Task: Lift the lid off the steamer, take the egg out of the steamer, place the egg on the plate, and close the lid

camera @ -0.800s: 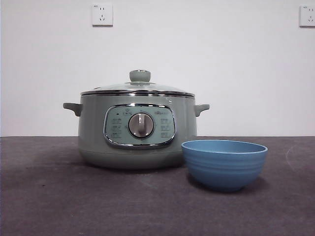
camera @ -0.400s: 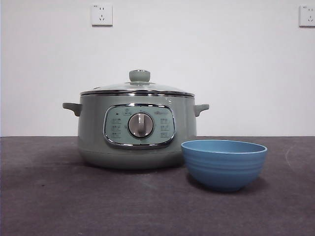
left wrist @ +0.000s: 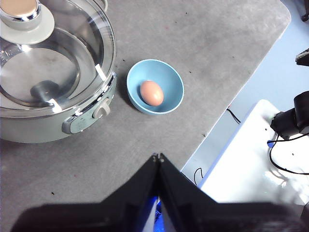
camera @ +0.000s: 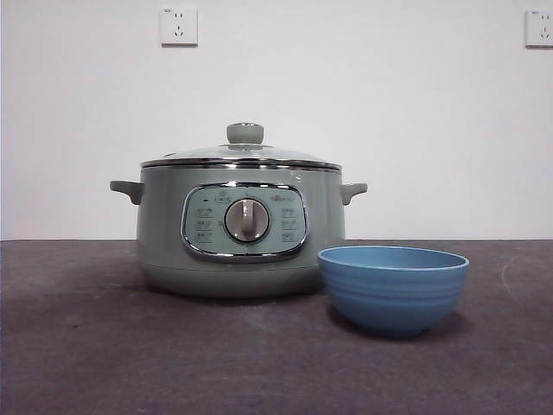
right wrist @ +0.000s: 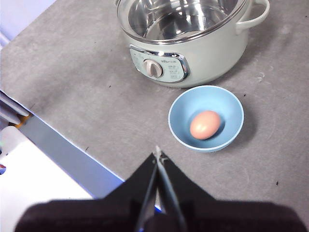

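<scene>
Two black grippers hang high, jaws pressed together, holding nothing.
Left gripper (left wrist: 158, 156) and right gripper (right wrist: 158, 153) hover over the grey table (camera: 173, 354); the smooth oval egg (right wrist: 205, 124) lies in the round ribbed blue plate (camera: 394, 290), just beside the green steamer (camera: 164, 242) under its glass lid (camera: 244, 153).

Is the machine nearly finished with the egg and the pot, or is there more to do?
It looks finished. The egg lies in the blue plate beside the steamer, and the lid sits back on the steamer. Nothing is in hand: the left pincer and right pincer are both shut, empty and drawn back. Nothing seems left.
</scene>
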Available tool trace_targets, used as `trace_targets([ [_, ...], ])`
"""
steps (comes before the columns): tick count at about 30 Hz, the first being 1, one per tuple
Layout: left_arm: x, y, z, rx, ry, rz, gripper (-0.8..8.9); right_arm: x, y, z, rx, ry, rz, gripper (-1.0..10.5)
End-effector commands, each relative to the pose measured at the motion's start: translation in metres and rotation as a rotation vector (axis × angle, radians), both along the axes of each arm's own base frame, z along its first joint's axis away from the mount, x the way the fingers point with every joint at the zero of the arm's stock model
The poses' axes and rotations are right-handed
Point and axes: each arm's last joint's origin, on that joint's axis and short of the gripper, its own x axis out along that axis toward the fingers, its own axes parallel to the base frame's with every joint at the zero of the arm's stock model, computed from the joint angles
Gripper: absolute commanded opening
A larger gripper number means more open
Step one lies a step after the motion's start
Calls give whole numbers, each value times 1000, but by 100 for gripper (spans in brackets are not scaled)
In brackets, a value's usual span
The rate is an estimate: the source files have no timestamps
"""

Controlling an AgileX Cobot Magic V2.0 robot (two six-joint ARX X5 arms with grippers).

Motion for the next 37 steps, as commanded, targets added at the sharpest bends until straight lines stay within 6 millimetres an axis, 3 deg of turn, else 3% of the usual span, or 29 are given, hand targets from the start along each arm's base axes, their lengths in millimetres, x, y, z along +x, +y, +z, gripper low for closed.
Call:
trace_targets([
  [1,0,0,0,2,-5,-6,-4,1,1,-2,-2,1,1,1],
  [9,1,0,1,13,-39,-18,-4,1,1,-2,-2,1,1,1],
  [15,9,16,32,-42,-455,12,-4,0,0,-2,-3,3,1,1],
  [19,-9,42,61,-94,-695,115,-3,0,0,-2,-4,3,0,1],
  [24,-44,74,72,-91,-837,232,-3,0,0,-2,-5,2,-1,1],
  [30,-80,93,46,-23,-1002,366,-3,0,0,-2,-6,2,-2,1],
  [37,-94,102,-35,13,-1063,538,-3,0,0,-2,-6,2,-2,1],
])
